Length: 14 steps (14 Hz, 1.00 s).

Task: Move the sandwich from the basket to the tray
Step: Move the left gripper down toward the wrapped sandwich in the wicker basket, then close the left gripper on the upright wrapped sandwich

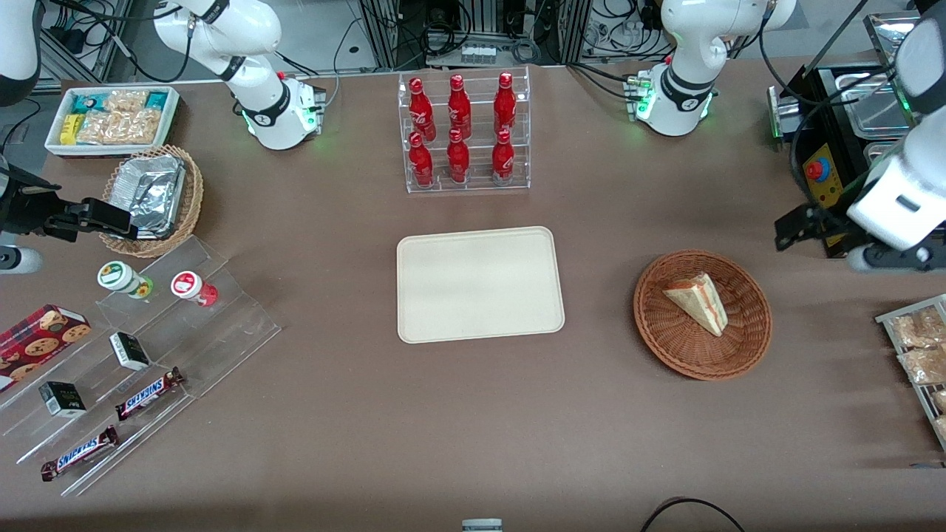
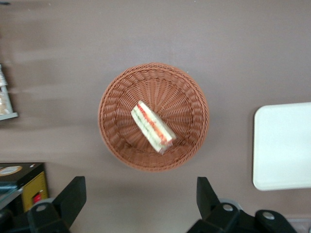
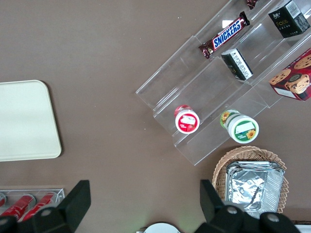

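On the brown table sits the basket with the sandwich lying inside it. Beside it, well apart, is the tray. Beside the basket hangs the pincer, fingers spread wide, gripping nothing.

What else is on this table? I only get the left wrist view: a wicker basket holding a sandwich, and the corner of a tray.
Observer: A clear rack of six red bottles stands farther from the front camera than the tray.
Operator: Is anything on that tray?
Observer: No, the whole tray is bare. The sandwich lies in the basket.
Operator: Where is the tool from outside?
Observer: The tool hangs open above the table, beside the basket toward the working arm's end, holding nothing.
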{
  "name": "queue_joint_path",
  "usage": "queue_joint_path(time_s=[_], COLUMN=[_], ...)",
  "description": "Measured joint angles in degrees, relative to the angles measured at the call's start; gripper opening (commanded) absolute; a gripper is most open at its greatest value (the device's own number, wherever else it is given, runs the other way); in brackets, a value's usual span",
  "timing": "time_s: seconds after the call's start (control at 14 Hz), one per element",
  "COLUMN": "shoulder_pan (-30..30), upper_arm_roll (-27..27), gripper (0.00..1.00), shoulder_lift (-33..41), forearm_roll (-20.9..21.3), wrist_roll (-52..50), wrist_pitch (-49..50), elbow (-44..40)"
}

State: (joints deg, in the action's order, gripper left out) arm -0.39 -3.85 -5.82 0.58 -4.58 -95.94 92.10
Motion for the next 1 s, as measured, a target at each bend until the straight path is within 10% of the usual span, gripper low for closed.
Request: queue_joint_path(time_s=[1.0], shoulder_pan=[-1.1], upper_arm_roll=[-1.4], gripper=[1.00], shoulder_lift=[-4.0], forearm_roll=[0.0], wrist_roll=[-39.4], wrist_pitch=[-38.3], elbow=[29.9])
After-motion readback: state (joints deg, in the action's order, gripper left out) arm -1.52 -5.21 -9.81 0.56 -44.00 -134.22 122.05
